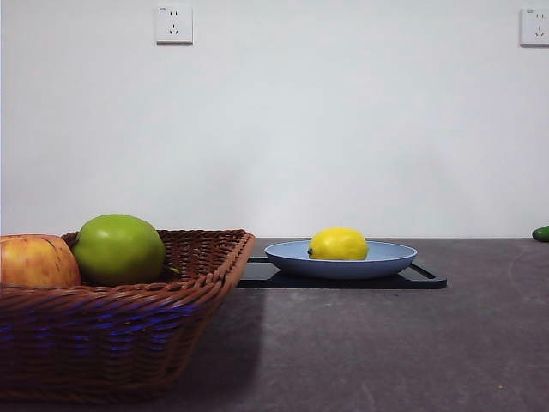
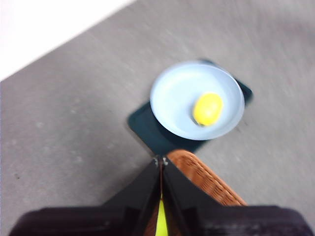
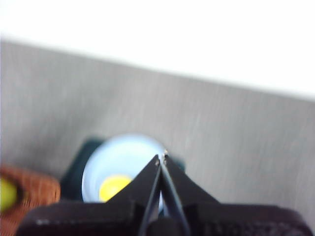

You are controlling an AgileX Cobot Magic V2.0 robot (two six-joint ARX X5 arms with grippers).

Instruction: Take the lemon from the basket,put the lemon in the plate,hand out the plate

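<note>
**Lemon rests in the blue plate while both grippers hang closed above the table**

In the front view the bright yellow oval lemon lies inside the wide, shallow, matte light blue round plate, a little toward 9 o'clock of the plate's middle. The plate sits on a flat black rectangular tray, which lies on the dark grey table top. The brown woven wicker basket, with its thick braided rim, stands at about 8 o'clock of the plate, near the camera, its rim just beside the tray's near corner; whether they touch cannot be told. Two fruits remain in the basket: a round green apple and, touching it at its 9 o'clock side, a red-yellow apple. A small dark green object shows at the picture's 3 o'clock edge, cut off by the frame. Two white wall sockets are mounted on the pale wall behind.

No arm appears in the front view.

The left gripper has its two black jaws pressed together with nothing between them. It hangs high over the basket's rim, and its camera sees the lemon in the plate from above.

The right gripper likewise has its jaws pressed together and empty. Its blurred picture shows the plate, the lemon and a corner of the basket below it.
</note>
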